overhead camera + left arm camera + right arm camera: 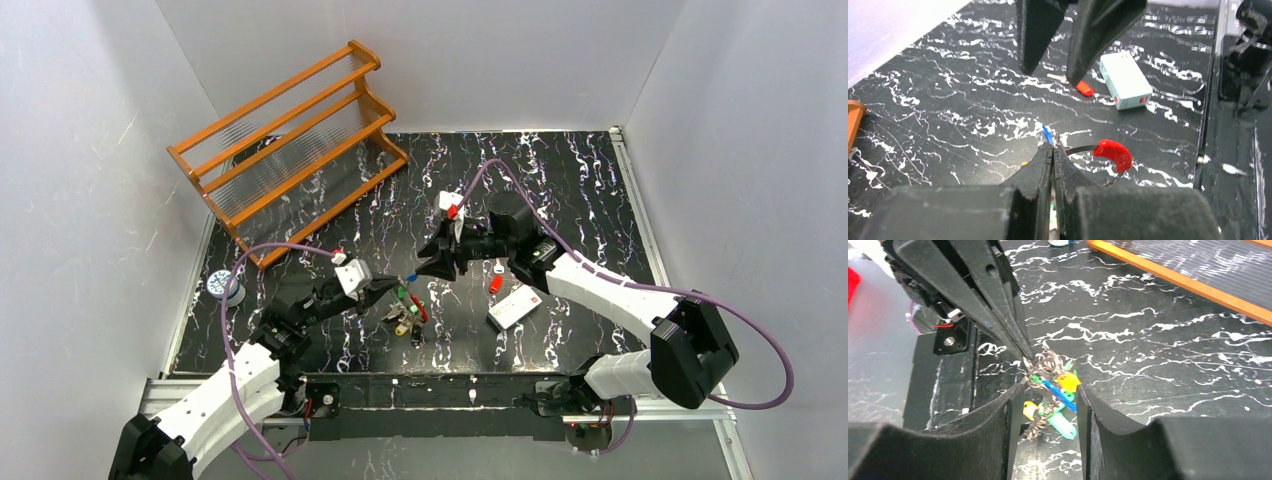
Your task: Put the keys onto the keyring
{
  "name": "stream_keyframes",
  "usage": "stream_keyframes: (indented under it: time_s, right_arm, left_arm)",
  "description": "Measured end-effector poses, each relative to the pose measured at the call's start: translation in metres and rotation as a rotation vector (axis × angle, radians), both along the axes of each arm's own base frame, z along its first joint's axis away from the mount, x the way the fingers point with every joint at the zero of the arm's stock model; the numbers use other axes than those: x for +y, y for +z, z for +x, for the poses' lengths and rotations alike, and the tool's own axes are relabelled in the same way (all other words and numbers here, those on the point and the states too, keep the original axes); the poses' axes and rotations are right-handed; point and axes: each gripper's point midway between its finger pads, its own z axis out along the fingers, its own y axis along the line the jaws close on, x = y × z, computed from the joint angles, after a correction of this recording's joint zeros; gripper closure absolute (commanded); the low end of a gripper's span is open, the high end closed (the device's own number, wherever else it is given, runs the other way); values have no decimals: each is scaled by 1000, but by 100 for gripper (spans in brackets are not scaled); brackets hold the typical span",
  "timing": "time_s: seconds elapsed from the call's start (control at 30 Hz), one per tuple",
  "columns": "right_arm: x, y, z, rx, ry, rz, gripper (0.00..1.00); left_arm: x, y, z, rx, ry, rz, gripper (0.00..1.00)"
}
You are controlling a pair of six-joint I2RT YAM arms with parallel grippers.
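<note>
Orange wooden stepped rack (290, 150) stands far left, set diagonally on the black white-veined tabletop (580, 190). White rectangular box with a red dot (515, 306) lies right of centre, near the front. Small round blue-and-white object (224, 288) sits at the left edge.

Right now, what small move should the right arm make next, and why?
Probably move the right gripper a little toward the left one and take the blue key. Its jaws stand open and empty, while the left gripper is shut on the keyring with other keys bunched on it.
</note>
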Motion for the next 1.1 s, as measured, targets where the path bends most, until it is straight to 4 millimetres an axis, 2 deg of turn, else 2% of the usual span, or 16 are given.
stream_keyframes:
  time_s: [0.17, 0.33, 0.5, 0.63, 0.7, 0.9, 0.97, 1.03, 1.1]
  right_arm:
    - [2, 9, -14, 7, 89, 53, 42]
    - [4, 21, -28, -3, 186, 103, 45]
    - [6, 27, -36, 10, 245, 134, 63]
    - [9, 17, -37, 63, 259, 124, 80]
    - [11, 11, -36, 87, 257, 113, 84]
    - [13, 6, -34, 120, 252, 104, 84]
    - [13, 5, -34, 124, 252, 104, 81]
    - [14, 4, -33, 127, 253, 104, 73]
    - [14, 4, -33, 128, 252, 104, 56]
  left_arm:
    - [-3, 17, -1, -30, 16, -157, 100]
    - [-5, 42, -4, -72, -6, -257, 100]
    - [-7, 52, -8, -84, -31, -294, 100]
    - [-8, 53, -10, -76, -42, -300, 100]
    - [-9, 53, -11, -73, -46, -302, 100]
    - [-9, 53, -12, -70, -49, -304, 100]
    - [-9, 53, -12, -70, -49, -305, 100]
    - [-9, 53, -12, -68, -49, -306, 100]
    - [-9, 53, -12, -67, -49, -306, 100]
